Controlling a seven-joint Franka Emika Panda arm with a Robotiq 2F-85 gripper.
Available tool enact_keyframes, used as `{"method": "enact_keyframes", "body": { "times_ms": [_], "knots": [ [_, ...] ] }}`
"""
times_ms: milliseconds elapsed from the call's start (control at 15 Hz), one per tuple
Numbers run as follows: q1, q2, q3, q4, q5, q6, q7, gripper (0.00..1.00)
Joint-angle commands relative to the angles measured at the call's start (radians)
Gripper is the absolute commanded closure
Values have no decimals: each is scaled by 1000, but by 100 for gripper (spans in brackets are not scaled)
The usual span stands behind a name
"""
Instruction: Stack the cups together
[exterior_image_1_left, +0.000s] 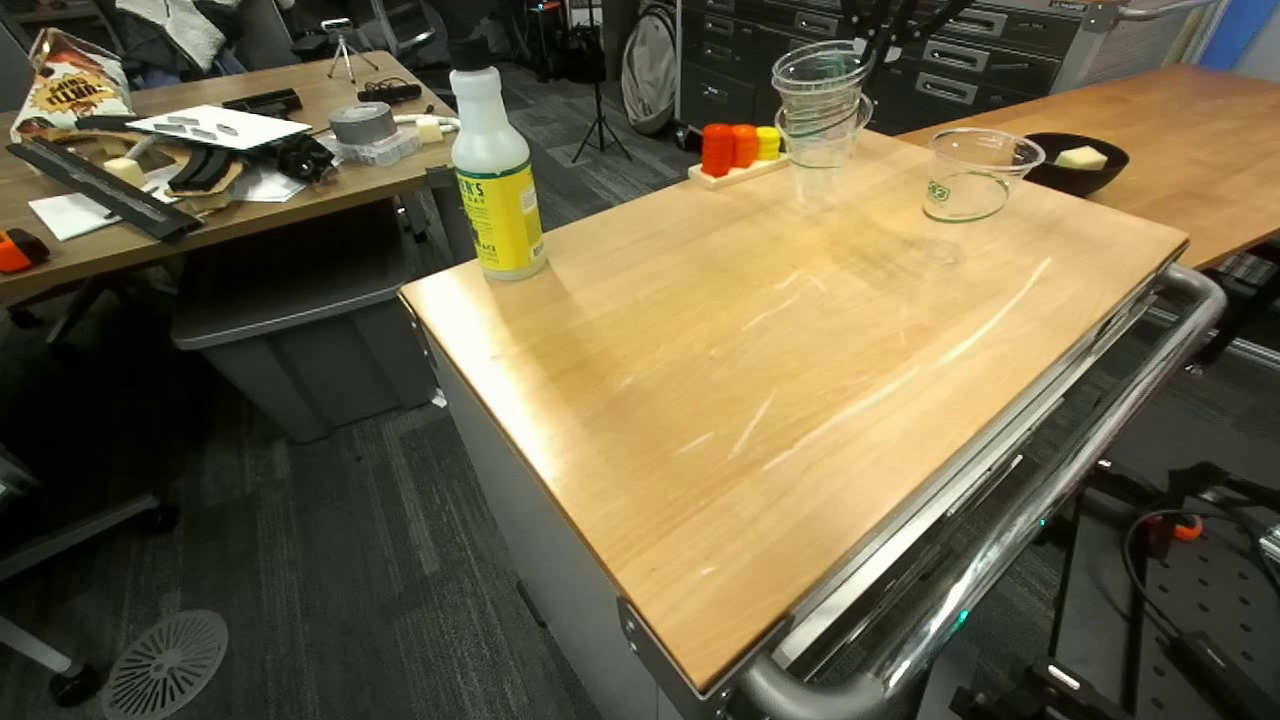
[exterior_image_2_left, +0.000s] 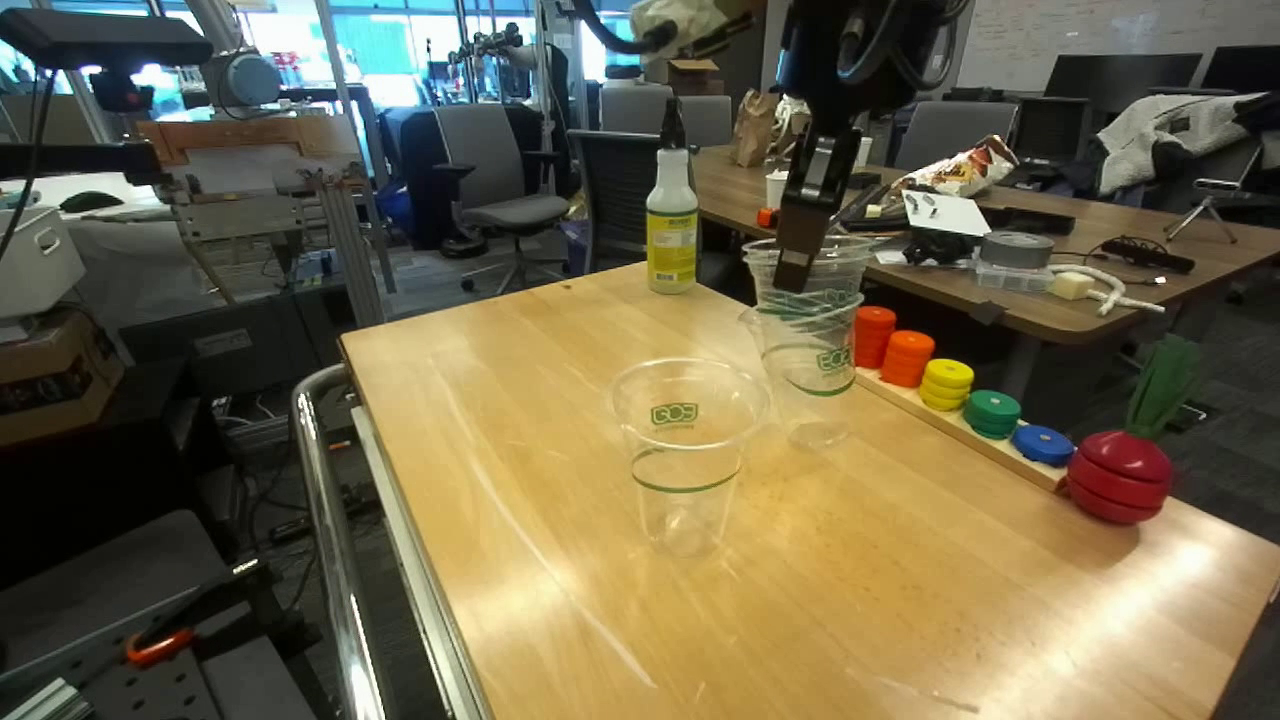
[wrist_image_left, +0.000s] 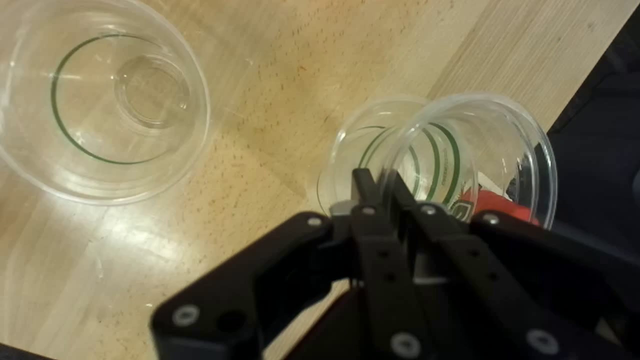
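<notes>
A clear cup (exterior_image_1_left: 965, 175) stands upright and alone on the wooden tabletop, also seen in an exterior view (exterior_image_2_left: 690, 460) and at the wrist view's left (wrist_image_left: 105, 100). Another clear cup (exterior_image_2_left: 810, 365) stands farther back, near the coloured stacking toy. An upper clear cup (exterior_image_2_left: 835, 270) sits partly inside it, slightly tilted, its rim well above the lower rim. It shows a close double rim, so it may be two nested cups. My gripper (exterior_image_2_left: 797, 270) points down and is shut on the upper cup's wall; in the wrist view its fingertips (wrist_image_left: 382, 180) pinch near its rim (wrist_image_left: 475, 100).
A yellow-labelled spray bottle (exterior_image_1_left: 505, 210) stands at the tabletop edge, also in an exterior view (exterior_image_2_left: 672, 225). A stacking toy with coloured discs (exterior_image_2_left: 942, 385) lies close beside the stacked cups. A red toy onion (exterior_image_2_left: 1118, 475) is beyond it. A black bowl (exterior_image_1_left: 1100, 180) is beside the tabletop.
</notes>
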Motion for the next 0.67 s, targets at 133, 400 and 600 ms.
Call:
{"method": "enact_keyframes", "body": {
  "times_ms": [133, 400, 600],
  "knots": [
    [4, 19, -2, 21, 11, 12, 6, 98],
    [6, -2, -2, 3, -14, 18, 3, 98],
    [6, -19, -4, -6, -27, 20, 8, 98]
  ]
}}
